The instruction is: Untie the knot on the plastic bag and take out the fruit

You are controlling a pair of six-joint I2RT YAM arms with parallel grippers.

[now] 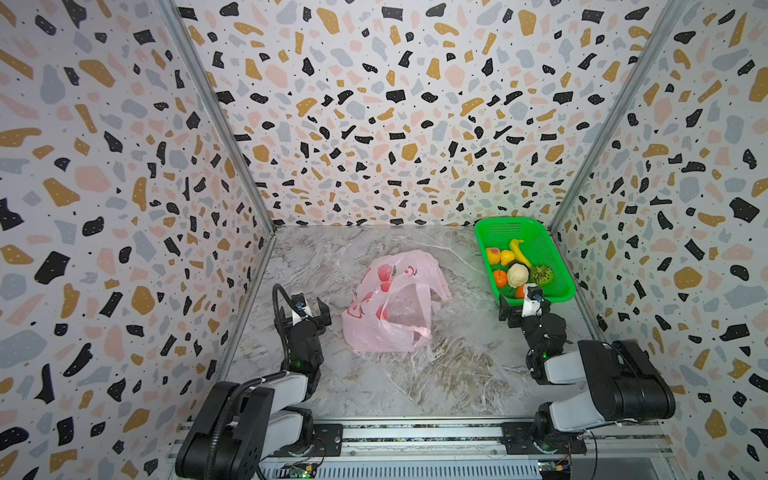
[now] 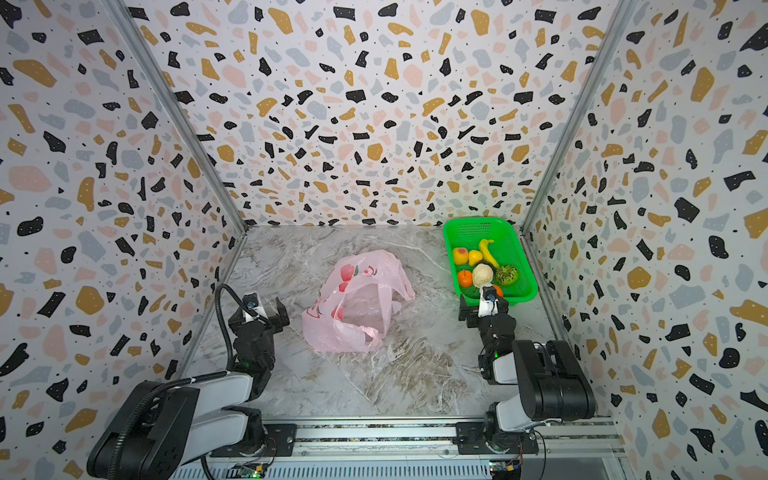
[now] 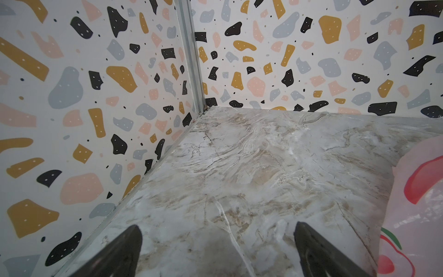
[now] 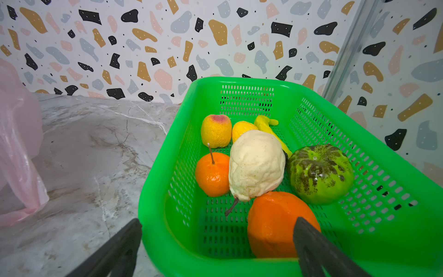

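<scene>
The pale pink plastic bag point(image 1: 395, 307) point(image 2: 357, 307) lies crumpled mid-table, mouth gaping toward the front; inside I see only plastic. The knot is out of view; a loose loop handle point(image 1: 419, 332) lies at the bag's near edge. The fruit point(image 1: 517, 275) point(image 4: 256, 165) sits in the green basket: banana, peaches, tangerines, a cream bumpy ball, a green one. My left gripper point(image 1: 303, 311) point(image 3: 217, 230) stands open over bare table left of the bag. My right gripper point(image 1: 524, 306) point(image 4: 217, 223) is open, astride the basket's near corner, holding nothing.
The green mesh basket point(image 1: 515, 222) point(image 4: 239, 80) stands at the back right against the right wall. Patterned walls enclose the marble table point(image 1: 415, 382) on three sides. The arms' rail point(image 1: 415, 432) runs along the front edge.
</scene>
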